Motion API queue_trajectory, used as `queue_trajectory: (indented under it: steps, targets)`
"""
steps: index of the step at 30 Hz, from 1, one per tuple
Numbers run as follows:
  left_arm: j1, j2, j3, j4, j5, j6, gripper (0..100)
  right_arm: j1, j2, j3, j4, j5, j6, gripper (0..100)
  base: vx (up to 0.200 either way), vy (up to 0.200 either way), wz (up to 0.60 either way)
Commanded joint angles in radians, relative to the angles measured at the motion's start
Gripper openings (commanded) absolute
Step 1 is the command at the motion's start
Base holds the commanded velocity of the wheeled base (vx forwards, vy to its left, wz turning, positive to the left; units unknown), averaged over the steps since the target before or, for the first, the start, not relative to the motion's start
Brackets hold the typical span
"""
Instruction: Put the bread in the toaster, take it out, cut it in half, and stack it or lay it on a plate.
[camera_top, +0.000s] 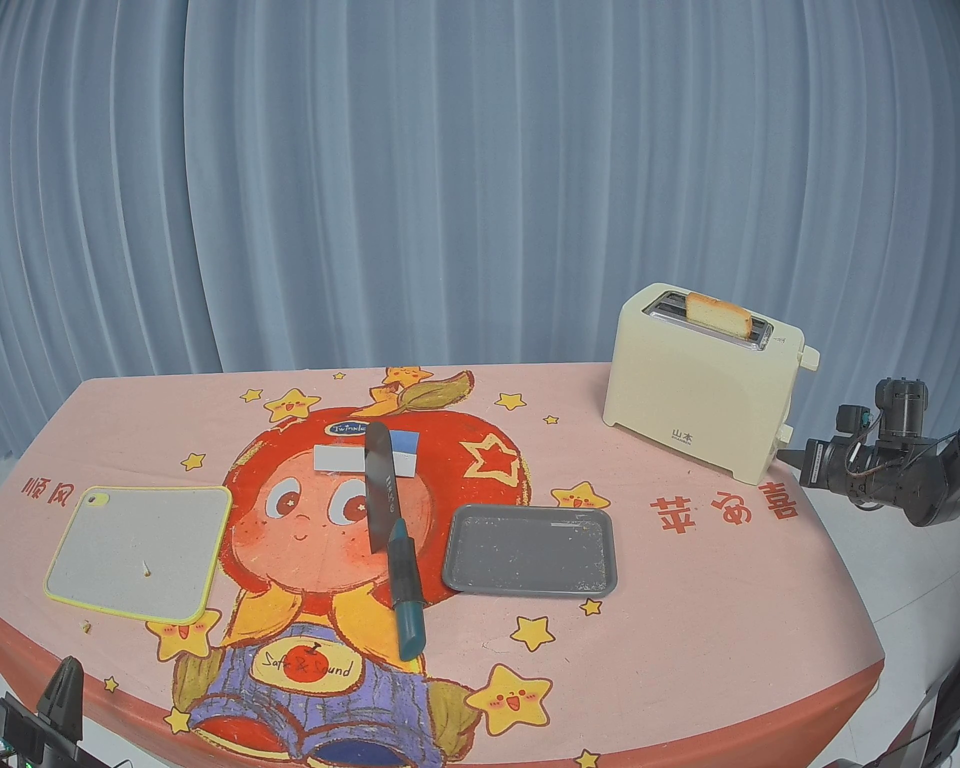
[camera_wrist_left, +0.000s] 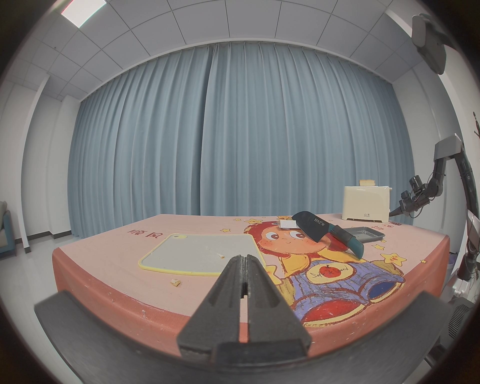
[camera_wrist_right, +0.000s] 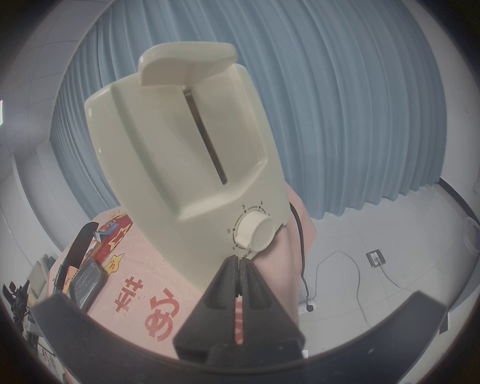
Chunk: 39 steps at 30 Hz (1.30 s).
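A toasted slice of bread (camera_top: 718, 314) sticks up out of the cream toaster (camera_top: 700, 395) at the back right of the table. My right gripper (camera_top: 786, 457) is shut and empty, level with the toaster's end face. Its tip (camera_wrist_right: 240, 261) sits just under the dial (camera_wrist_right: 254, 230), well below the raised lever (camera_wrist_right: 187, 60). My left gripper (camera_wrist_left: 245, 258) is shut and empty at the table's front left edge, short of the cutting board (camera_wrist_left: 200, 252). A teal-handled knife (camera_top: 392, 530) lies mid-table. The grey plate tray (camera_top: 530, 550) is bare.
The knife's blade rests on a white and blue block (camera_top: 345, 457). Crumbs lie on and near the yellow-rimmed cutting board (camera_top: 140, 550). The toaster's power cord (camera_wrist_right: 300, 250) drops off the table's far right side to the floor.
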Motion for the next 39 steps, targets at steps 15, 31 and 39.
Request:
queue_trajectory:
  steps: [15, 31, 39]
  targets:
    - [0.000, 0.000, 0.018, -0.001, 0.001, -0.002, 0, -0.014, -0.001, -0.013, 0.007, -0.045, 0.085, 0, 0.000, 0.000, 0.00]
    - [0.000, 0.001, 0.018, 0.000, 0.001, -0.002, 0, 0.006, -0.008, 0.016, 0.009, -0.048, 0.082, 0, 0.000, 0.000, 0.00]
    - [0.000, 0.001, 0.018, -0.001, 0.001, 0.000, 0, 0.133, -0.143, 0.144, 0.001, -0.113, 0.079, 0, 0.000, 0.000, 0.00]
